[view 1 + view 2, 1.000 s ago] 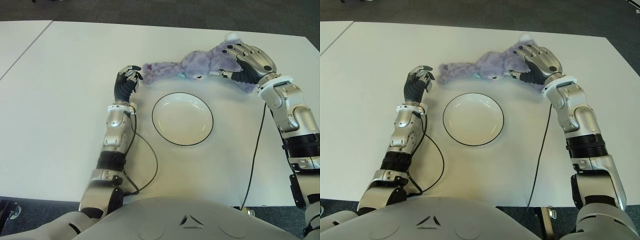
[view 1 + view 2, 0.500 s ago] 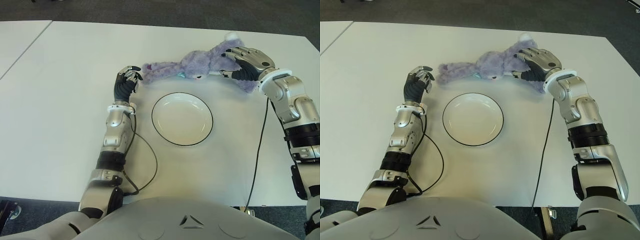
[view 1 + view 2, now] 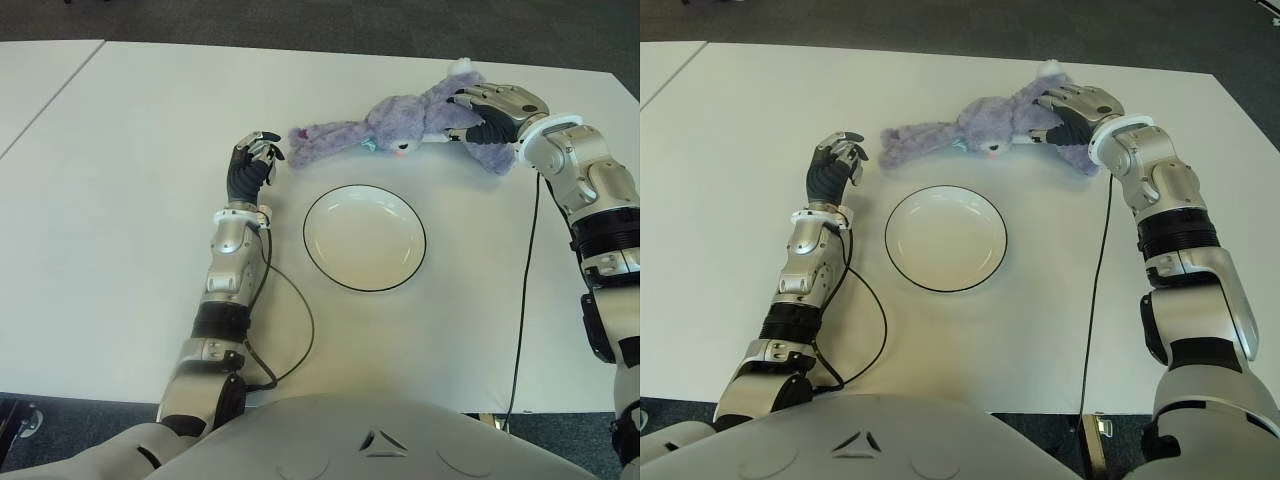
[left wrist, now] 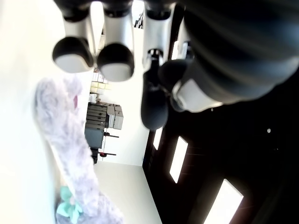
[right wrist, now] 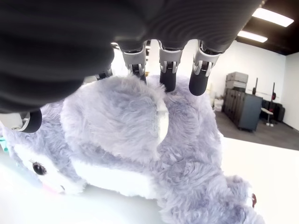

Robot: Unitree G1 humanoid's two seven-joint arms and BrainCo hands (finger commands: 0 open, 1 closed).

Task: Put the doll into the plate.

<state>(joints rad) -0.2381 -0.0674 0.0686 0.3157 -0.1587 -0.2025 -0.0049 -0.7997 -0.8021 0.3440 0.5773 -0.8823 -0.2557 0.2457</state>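
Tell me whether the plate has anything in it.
Empty. The plate shows only bare white; the doll lies on the table beyond it, under the right robot hand.

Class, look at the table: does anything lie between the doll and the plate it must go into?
Nothing visible does. Only bare table separates the doll, under the right hand, from the plate.

Silver jointed arms, black-palmed hands, black cable [image 3: 292,318] trailing.

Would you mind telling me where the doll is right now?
The doll lies on the table just beyond the plate, toward the robot's right, with the right hand open over its body end and the left hand near its other end.
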